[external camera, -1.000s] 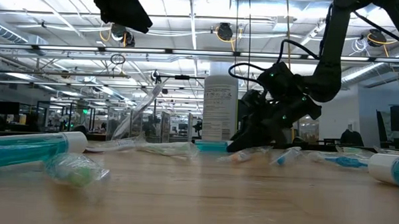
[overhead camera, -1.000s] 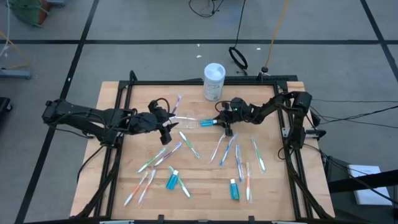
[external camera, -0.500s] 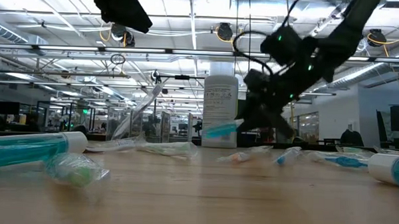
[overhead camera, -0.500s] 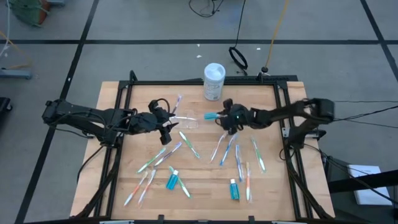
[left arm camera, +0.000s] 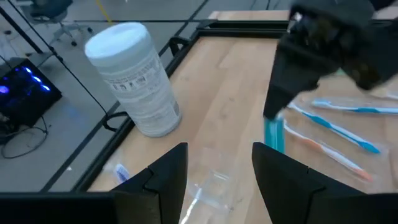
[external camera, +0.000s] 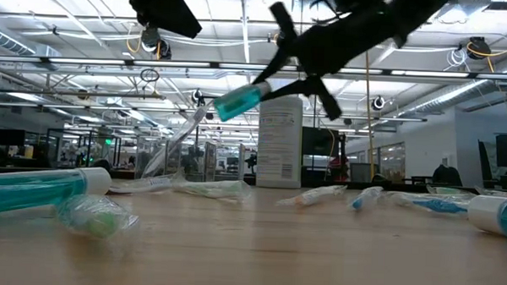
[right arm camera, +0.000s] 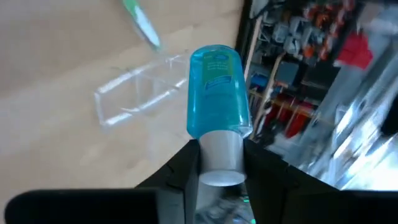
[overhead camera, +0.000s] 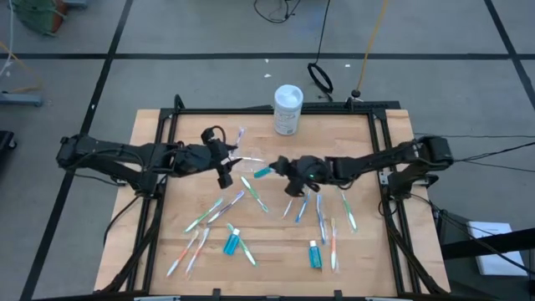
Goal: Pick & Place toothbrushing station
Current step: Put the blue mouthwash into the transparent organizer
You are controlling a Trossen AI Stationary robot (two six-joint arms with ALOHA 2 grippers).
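Observation:
My right gripper [overhead camera: 277, 168] is shut on a teal toothpaste tube [overhead camera: 262, 172] and holds it in the air over the middle of the table; the tube also shows in the low view [external camera: 238, 100]. My left gripper [overhead camera: 226, 164] is open, just left of the clear plastic holder [overhead camera: 249, 162]. The holder stands upright on the table and also shows in the left wrist view [left arm camera: 206, 185] and the right wrist view [right arm camera: 140, 96]. Several toothbrushes [overhead camera: 252, 194] and two more teal tubes [overhead camera: 231, 243] lie on the table's near half. My right gripper pinches the tube's white cap [right arm camera: 222, 152] between its two fingers [right arm camera: 186, 165]. It comes from the table's right side, along the tube. The tube is lifted clear of the table. Its teal body [external camera: 235, 102] slants down and away from the fingers, toward the table's left.
A tall white canister [overhead camera: 287, 109] stands at the far edge, also in the left wrist view [left arm camera: 134, 78]. A black frame [overhead camera: 167, 125] runs round the table. More toothbrushes [overhead camera: 321, 213] lie right of centre, near the front.
My right gripper has lifted the teal tube off the table, from beside the canister. It has carried the tube up and toward the table's left, closer to the clear holder and my left gripper. The tube now slants in the air.

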